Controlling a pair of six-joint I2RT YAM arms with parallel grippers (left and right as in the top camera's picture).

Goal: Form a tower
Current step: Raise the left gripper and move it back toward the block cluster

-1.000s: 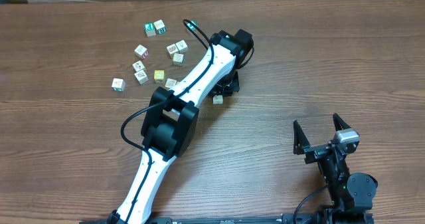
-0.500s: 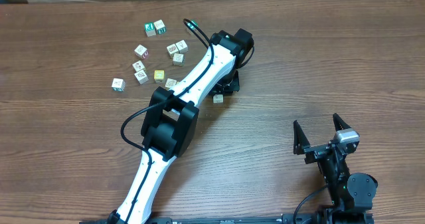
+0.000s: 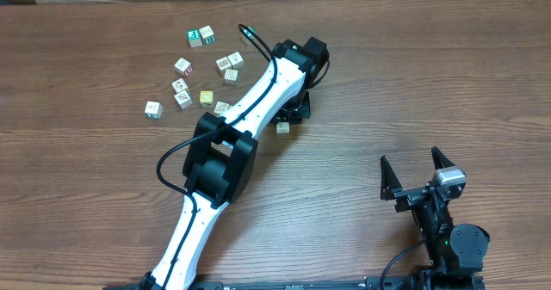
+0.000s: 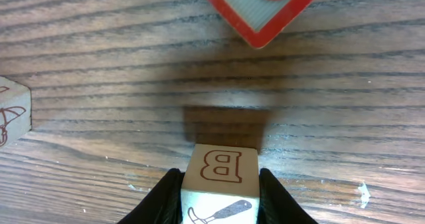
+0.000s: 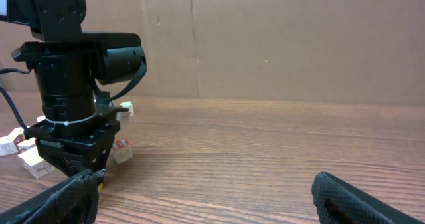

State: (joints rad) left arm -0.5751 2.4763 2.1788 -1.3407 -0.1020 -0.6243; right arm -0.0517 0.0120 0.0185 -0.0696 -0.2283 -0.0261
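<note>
Tower cube (image 4: 220,165) lettered "B" between left jaws, red-marked cube (image 4: 260,8) nearby

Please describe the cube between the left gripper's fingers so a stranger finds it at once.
Follow the white arm to the left gripper. The cube is held between the black fingers; unlike the red-bordered cube ahead, its side shows a brown letter B.
</note>
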